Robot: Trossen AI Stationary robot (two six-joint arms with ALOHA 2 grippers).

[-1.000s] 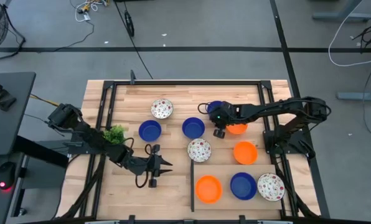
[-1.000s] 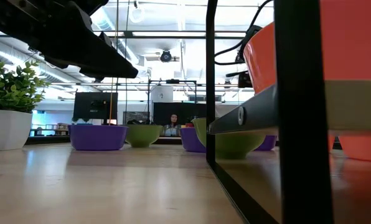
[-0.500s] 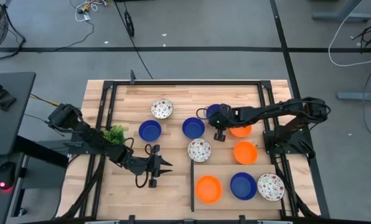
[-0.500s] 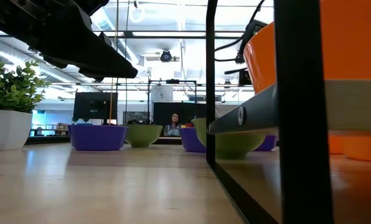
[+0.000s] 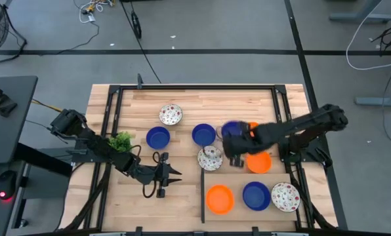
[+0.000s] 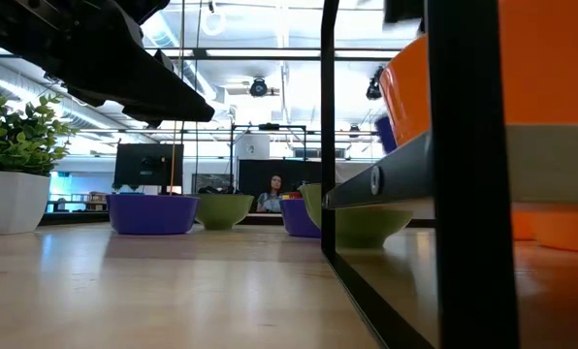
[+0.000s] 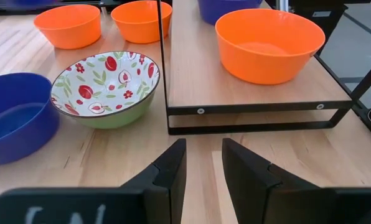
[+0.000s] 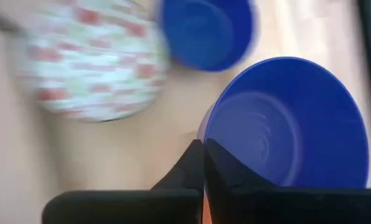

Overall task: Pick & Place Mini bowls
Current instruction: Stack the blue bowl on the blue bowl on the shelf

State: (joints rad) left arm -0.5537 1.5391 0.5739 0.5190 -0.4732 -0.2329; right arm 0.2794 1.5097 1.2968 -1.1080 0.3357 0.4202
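My right gripper (image 5: 235,145) is shut on a blue mini bowl (image 5: 231,129), held above the table's middle beside a white red-speckled bowl (image 5: 210,158). The held bowl also shows in the right wrist view (image 8: 285,121) and, raised, in the low view (image 6: 386,131). My left gripper (image 5: 169,176) is open and empty, low over the table at the near left, pointing toward the speckled bowl (image 7: 104,87). Two other blue bowls (image 5: 158,137) (image 5: 203,134) and another speckled bowl (image 5: 170,115) stand on the table. My right gripper pinches the blue bowl's rim (image 8: 205,134) between its two fingers, at the edge nearest the wrist. The fingers come from above, slanting. The bowl is lifted clear of the table and its hollow faces the wrist camera.
A black-framed raised board (image 5: 203,196) at the near right carries an orange bowl (image 5: 220,198), a blue bowl (image 5: 256,195) and a speckled bowl (image 5: 285,196). More orange bowls (image 5: 258,160) (image 5: 252,124) lie beside the right arm. A potted plant (image 5: 121,141) stands at the left.
My right gripper has lifted the blue bowl from its far-middle place and carried it quickly toward the table's near edge, so it now hangs clear of the table near the speckled bowl. The orange bowl beside it has stayed.
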